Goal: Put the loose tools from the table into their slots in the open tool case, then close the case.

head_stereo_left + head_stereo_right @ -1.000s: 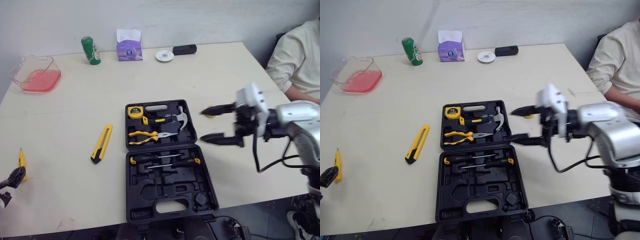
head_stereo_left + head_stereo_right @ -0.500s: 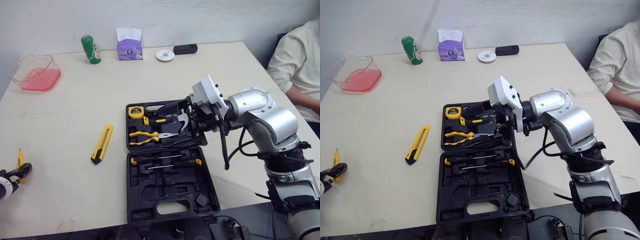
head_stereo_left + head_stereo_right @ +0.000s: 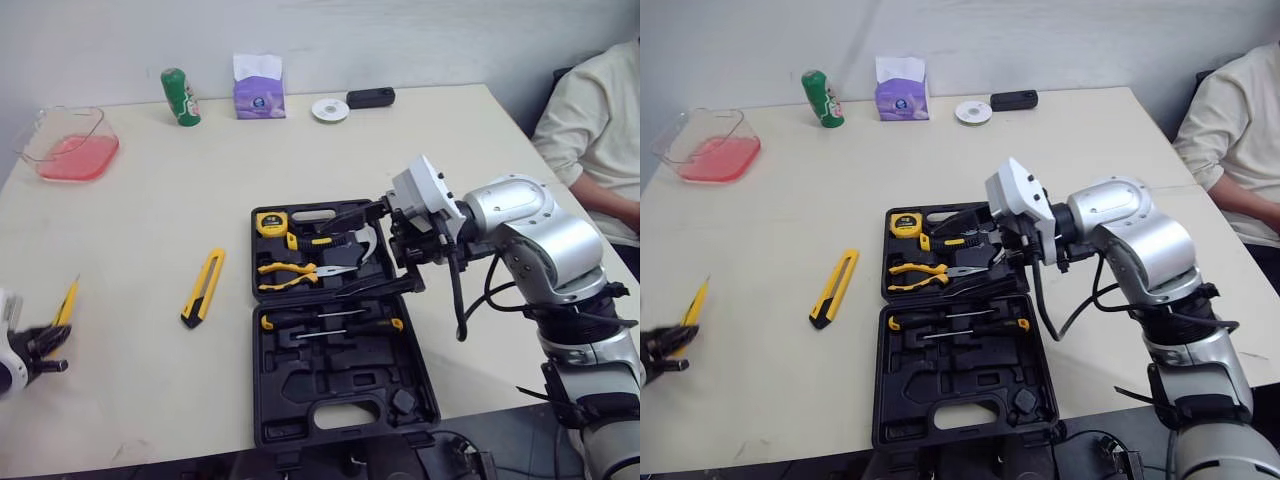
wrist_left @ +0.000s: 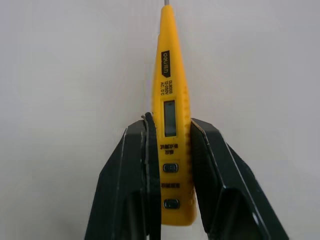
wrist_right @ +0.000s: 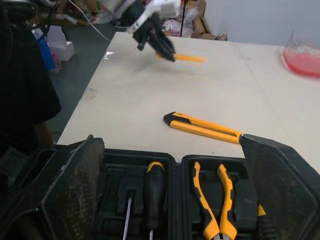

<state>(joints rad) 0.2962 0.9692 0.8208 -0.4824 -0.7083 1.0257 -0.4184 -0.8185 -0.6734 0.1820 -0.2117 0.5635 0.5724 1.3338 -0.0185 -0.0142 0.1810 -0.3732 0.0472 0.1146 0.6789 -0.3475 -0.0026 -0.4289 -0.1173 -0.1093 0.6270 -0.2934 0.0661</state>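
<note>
Lifting: left claw [image 3: 42, 342] clenched on the yellow tester pen [image 3: 66, 303], lower left of frame. The pen has tilted since 0.5 s ago and looks clear of the desk [image 3: 150, 200].
Right claw [image 3: 330, 255]: spread wide, swung in from frame right, now over the upper half of the tool case [image 3: 340, 390].
Pending: utility knife [image 3: 203, 288] loose left of case, pen unslotted, case open.

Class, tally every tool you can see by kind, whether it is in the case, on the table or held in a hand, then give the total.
Tape measure: 1
Hammer: 1
Pliers: 1
Screwdrivers: 2
Knife: 1
Tester pen: 1
Total: 7
</note>
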